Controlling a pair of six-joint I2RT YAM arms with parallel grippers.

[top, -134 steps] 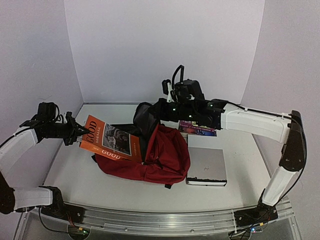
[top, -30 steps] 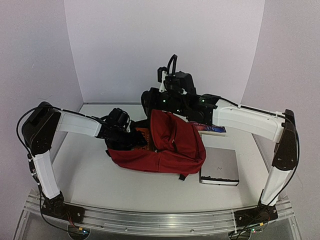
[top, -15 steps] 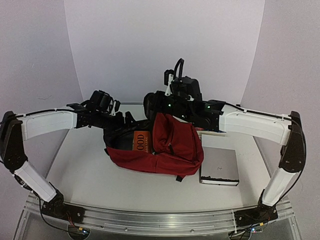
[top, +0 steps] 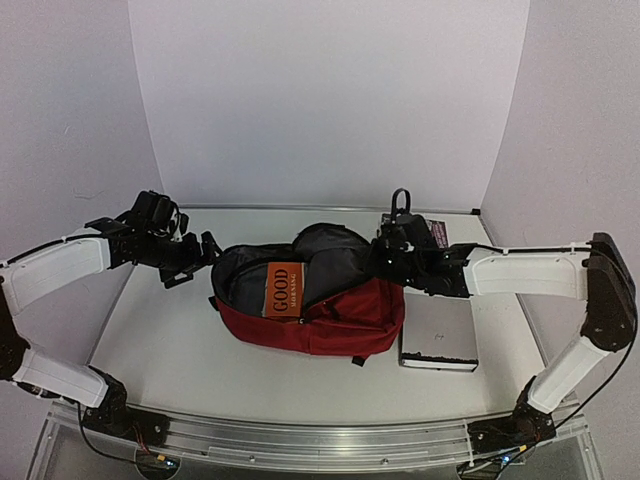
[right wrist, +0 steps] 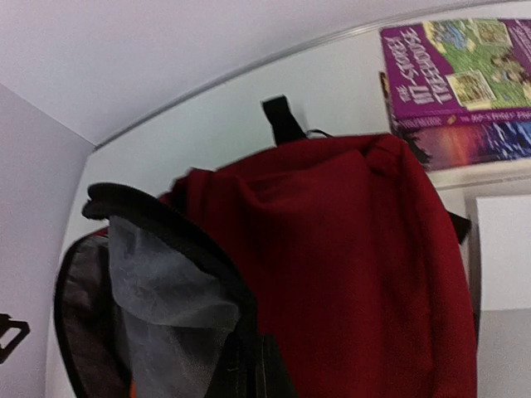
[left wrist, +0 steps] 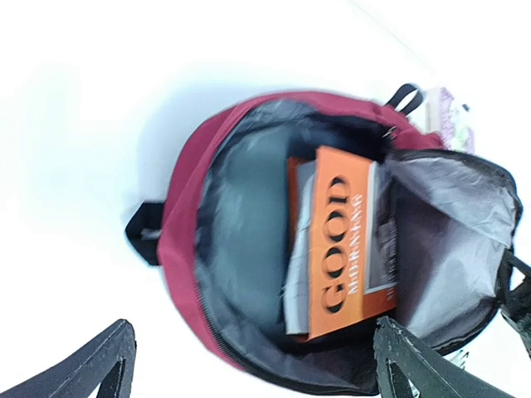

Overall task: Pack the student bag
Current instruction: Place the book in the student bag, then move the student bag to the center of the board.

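The student bag [top: 340, 318], dark red with grey lining, lies open in the middle of the table. An orange book [top: 280, 290] titled "GOOD" sits inside it, and in the left wrist view this orange book [left wrist: 344, 240] lies against the lining of the bag [left wrist: 187, 232]. My left gripper [top: 205, 250] hovers just left of the opening, open and holding nothing; the left gripper [left wrist: 253, 373] has its fingertips wide apart. My right gripper [top: 380, 260] is shut on the black zippered rim of the bag's flap. In the right wrist view the gripper [right wrist: 265, 369] pinches that rim beside the red fabric [right wrist: 348, 249].
A grey flat case [top: 440, 335] lies right of the bag. A purple book [right wrist: 460, 75] lies behind it by the back wall, mostly hidden by my right arm in the top view. Walls close the table at back and sides.
My left gripper has let go of the orange book and drawn back left out of the bag. My right arm has lowered the flap, so the bag lies flatter.
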